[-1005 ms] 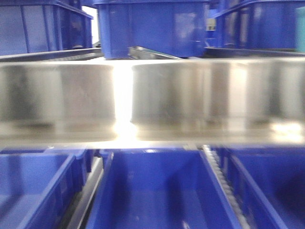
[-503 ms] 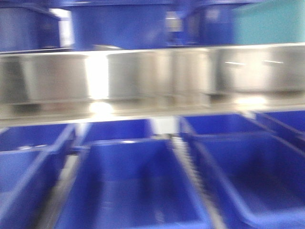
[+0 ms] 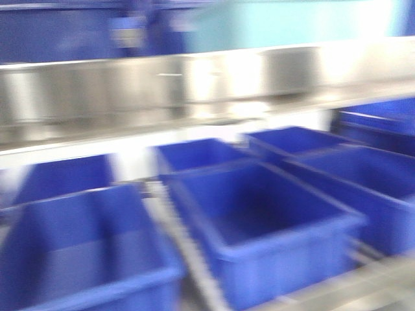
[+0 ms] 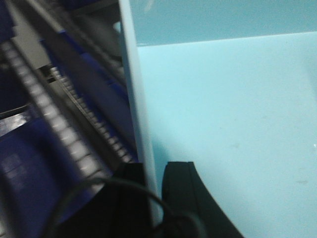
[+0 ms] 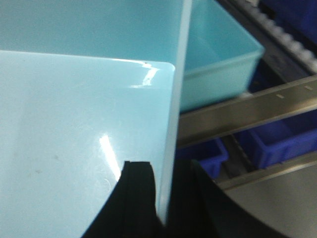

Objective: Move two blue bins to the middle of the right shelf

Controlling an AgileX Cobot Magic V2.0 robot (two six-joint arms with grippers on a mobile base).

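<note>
The left end effector (image 4: pixel 154 173) is clamped on the left wall of a pale bin (image 4: pixel 223 124), one finger inside and one outside. The right end effector (image 5: pixel 166 171) grips that bin's right wall the same way. A second bin (image 5: pixel 218 54) sits beyond that bin's right wall. A steel rail (image 5: pixel 247 114) and dark crates (image 5: pixel 277 141) lie lower, right of that bin.

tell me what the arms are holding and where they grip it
A pale blue bin, apparently one, held by its walls. The left gripper pinches one wall, the right gripper another, each with one finger inside and one outside.
</note>
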